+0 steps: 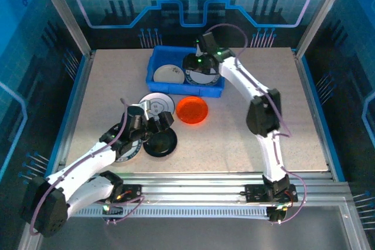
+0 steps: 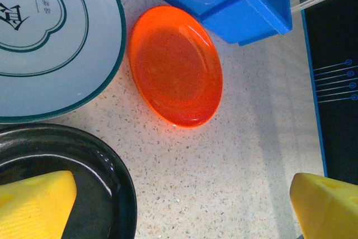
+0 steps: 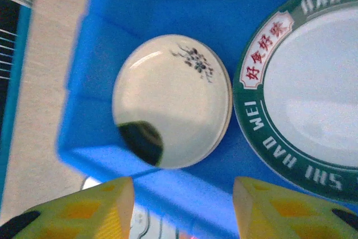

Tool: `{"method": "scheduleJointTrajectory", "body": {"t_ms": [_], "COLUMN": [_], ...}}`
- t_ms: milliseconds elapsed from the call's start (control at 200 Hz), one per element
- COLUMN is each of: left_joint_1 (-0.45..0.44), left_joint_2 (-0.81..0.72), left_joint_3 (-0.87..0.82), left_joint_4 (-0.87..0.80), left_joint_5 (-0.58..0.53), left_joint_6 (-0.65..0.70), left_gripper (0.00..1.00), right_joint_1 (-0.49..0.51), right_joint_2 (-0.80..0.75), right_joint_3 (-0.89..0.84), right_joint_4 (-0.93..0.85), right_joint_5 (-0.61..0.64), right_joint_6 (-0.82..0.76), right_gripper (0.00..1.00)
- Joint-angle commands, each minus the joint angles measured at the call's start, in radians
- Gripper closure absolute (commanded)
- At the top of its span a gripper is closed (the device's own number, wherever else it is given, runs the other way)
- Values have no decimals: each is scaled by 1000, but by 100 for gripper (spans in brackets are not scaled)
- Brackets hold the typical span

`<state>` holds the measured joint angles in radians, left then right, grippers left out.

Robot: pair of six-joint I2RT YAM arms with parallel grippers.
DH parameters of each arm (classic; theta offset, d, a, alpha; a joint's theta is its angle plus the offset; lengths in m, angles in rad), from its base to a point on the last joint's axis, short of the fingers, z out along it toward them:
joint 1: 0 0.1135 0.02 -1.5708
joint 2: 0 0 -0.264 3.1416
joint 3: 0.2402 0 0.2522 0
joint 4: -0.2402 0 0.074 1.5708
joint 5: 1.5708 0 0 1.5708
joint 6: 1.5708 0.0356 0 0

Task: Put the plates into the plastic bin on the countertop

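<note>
The blue plastic bin point(image 1: 157, 57) stands at the back of the countertop point(image 1: 246, 139). In it lie a cream plate point(image 1: 168, 74) point(image 3: 170, 104) with a small dark flower mark and a green-rimmed white plate point(image 1: 205, 77) point(image 3: 313, 93). My right gripper point(image 1: 198, 62) point(image 3: 184, 211) hovers over the bin, half open, nothing between its yellow fingers. On the countertop lie an orange-red plate point(image 1: 193, 110) point(image 2: 176, 65), a white teal-lined plate point(image 1: 157, 105) point(image 2: 50, 43) and a glossy black plate point(image 1: 161, 143) point(image 2: 61, 183). My left gripper point(image 1: 159, 122) point(image 2: 182, 211) is wide open above bare countertop, one finger over the black plate's rim.
Another pale plate point(image 1: 130, 151) lies partly under my left arm. The bin's corner point(image 2: 246, 4) sits just beyond the orange-red plate. Blue edges and aluminium rails point(image 1: 234, 180) frame the surface; the right half of the countertop is bare.
</note>
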<state>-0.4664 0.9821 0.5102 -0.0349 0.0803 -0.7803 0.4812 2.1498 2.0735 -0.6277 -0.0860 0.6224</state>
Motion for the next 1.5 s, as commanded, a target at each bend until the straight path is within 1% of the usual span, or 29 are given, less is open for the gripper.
{"method": "scheduleJointTrajectory", "body": {"t_ms": [0, 75, 160, 265, 380, 450, 520, 660, 850, 1051, 1121, 1236, 1316, 1396, 1496], "left_joint_1": [5, 5, 5, 5, 5, 2, -1, -16, -34, -49, -54, -65, -70, -70, -71], "left_joint_2": [43, 86, 134, 186, 245, 281, 318, 383, 428, 439, 445, 462, 474, 482, 489], "left_joint_3": [43, 60, 89, 131, 159, 171, 171, 175, 192, 181, 178, 170, 169, 163, 165], "left_joint_4": [84, 125, 157, 182, 221, 249, 285, 332, 322, 325, 328, 342, 350, 369, 373], "left_joint_5": [-1, -6, -7, 5, 35, 58, 74, 92, 91, 87, 87, 93, 93, 99, 106], "left_joint_6": [35, 33, 34, 45, 42, 22, -6, -36, -39, -47, -45, -39, -39, -43, -44], "left_gripper": [1, 1, 1, 1, 2, 3, 4, 8, 12, 12, 12, 14, 16, 19, 19], "right_joint_1": [-3, -1, -1, -1, 0, 2, 2, 2, -7, -29, -30, -36, -36, -36, -35], "right_joint_2": [-237, -386, -553, -730, -865, -914, -939, -911, -774, -639, -600, -541, -500, -469, -444], "right_joint_3": [-246, -458, -703, -959, -1165, -1269, -1346, -1399, -1368, -1301, -1291, -1286, -1277, -1274, -1271], "right_joint_4": [198, 301, 415, 510, 573, 608, 633, 667, 699, 692, 708, 759, 783, 807, 820], "right_joint_5": [7, 15, 33, 67, 79, 82, 90, 88, 44, 13, 5, -30, -51, -68, -73], "right_joint_6": [-52, -24, 45, 134, 216, 243, 272, 267, 260, 238, 234, 252, 264, 279, 288], "right_gripper": [49, 48, 47, 47, 48, 50, 54, 61, 60, 60, 61, 67, 69, 70, 70]}}
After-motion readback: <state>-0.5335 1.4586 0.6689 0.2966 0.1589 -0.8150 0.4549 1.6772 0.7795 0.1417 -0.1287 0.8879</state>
